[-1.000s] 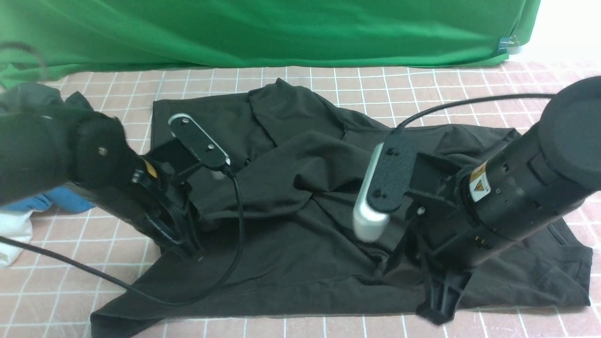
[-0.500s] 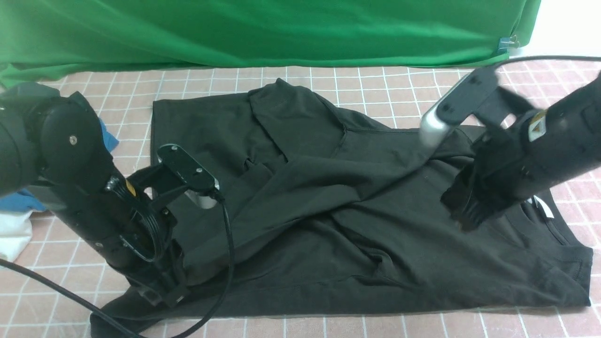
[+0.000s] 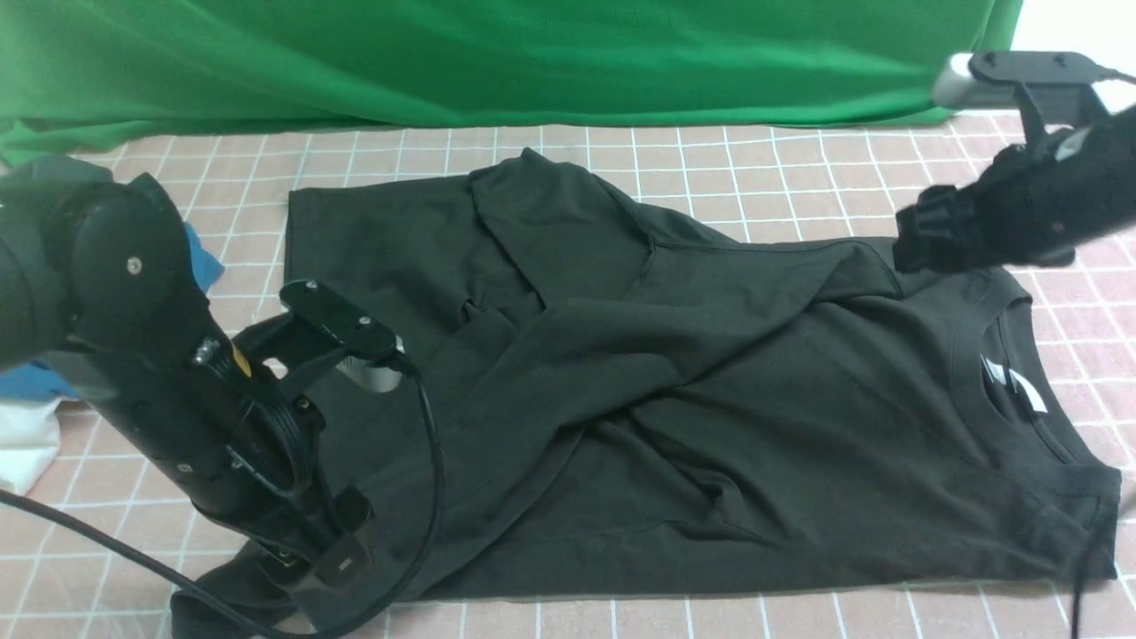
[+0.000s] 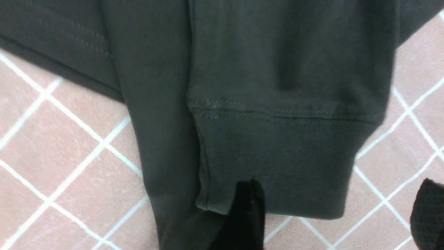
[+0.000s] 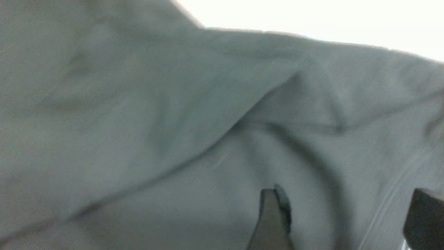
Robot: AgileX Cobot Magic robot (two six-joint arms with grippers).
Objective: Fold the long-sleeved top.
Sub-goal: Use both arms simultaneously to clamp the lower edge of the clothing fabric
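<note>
The long-sleeved top (image 3: 710,382) is black and lies spread on the pink checked cloth, its round neck and white label (image 3: 1021,387) to the right. One sleeve runs diagonally across the body. My left gripper (image 3: 342,559) hangs open at the front-left corner. In the left wrist view the ribbed sleeve cuff (image 4: 277,166) lies flat just ahead of that left gripper (image 4: 336,222), one finger (image 4: 244,215) overlapping its edge. My right gripper (image 3: 923,241) is open beside the far right shoulder. In the right wrist view the right gripper (image 5: 348,222) hovers over wrinkled fabric (image 5: 173,121), holding nothing.
A green backdrop (image 3: 532,53) hangs behind the table. At the left edge lie a blue garment (image 3: 202,262), a white cloth (image 3: 22,444) and a dark grey-green garment (image 3: 53,170). The left arm's cable (image 3: 89,541) trails across the front left.
Both grippers have opened. The right arm swept from the front middle back to the far right, while the left arm drew a sleeve to the front left. The left arm shifted toward the front and released the cuff.
</note>
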